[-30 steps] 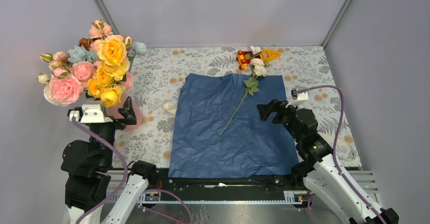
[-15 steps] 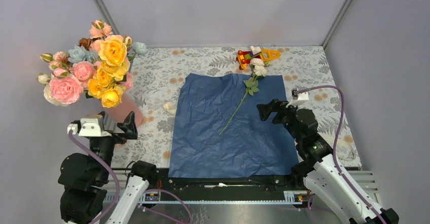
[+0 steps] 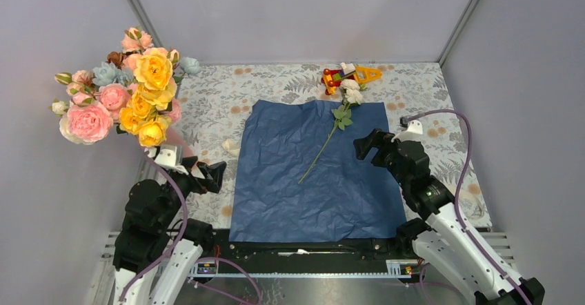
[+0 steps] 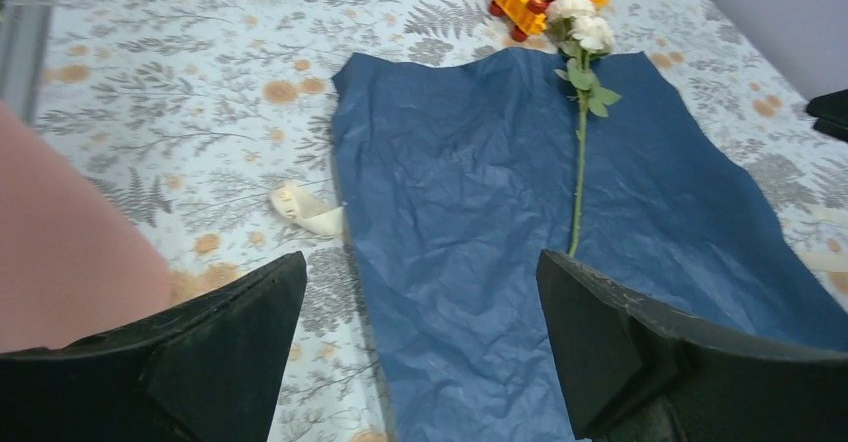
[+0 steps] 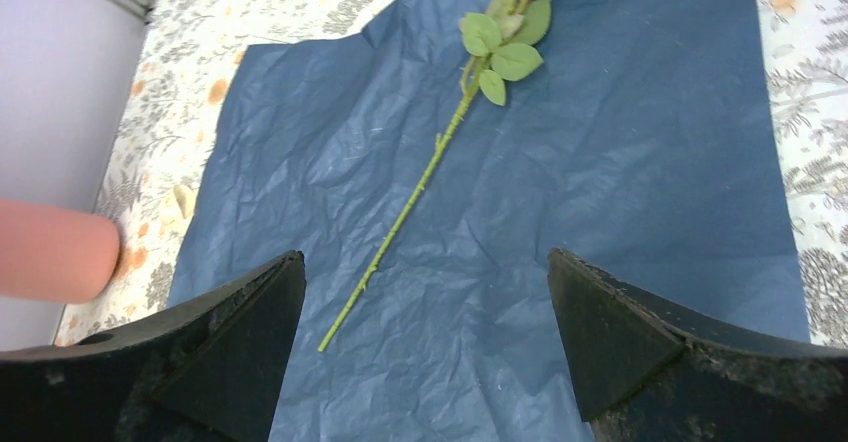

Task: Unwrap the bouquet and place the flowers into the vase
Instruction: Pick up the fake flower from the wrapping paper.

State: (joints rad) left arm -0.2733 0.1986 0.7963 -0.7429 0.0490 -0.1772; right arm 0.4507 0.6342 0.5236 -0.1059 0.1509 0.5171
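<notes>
The bouquet's navy paper point(image 3: 314, 174) lies flat and crinkled in the middle of the table. One cream rose point(image 3: 350, 92) on a long green stem point(image 5: 410, 202) lies across it. The other flowers point(image 3: 134, 98), pink and yellow roses among larger blooms, stand bunched in the salmon-pink vase point(image 4: 70, 252) at the left. In the top view that vase is mostly hidden. My left gripper point(image 3: 205, 172) hangs open and empty just left of the paper, right of the vase. Off the stem's right side, my right gripper point(image 3: 369, 148) is open and empty above the paper.
A red-and-yellow toy point(image 3: 348, 75) sits at the back, just behind the rose head. A cream ribbon scrap point(image 3: 230, 146) lies left of the paper, and more ribbon point(image 4: 825, 257) lies at the paper's right side. Grey walls close in the left, back and right.
My left arm has drawn back from the vase and swung right, so its open gripper now points across the paper. The right gripper has shifted only slightly.
</notes>
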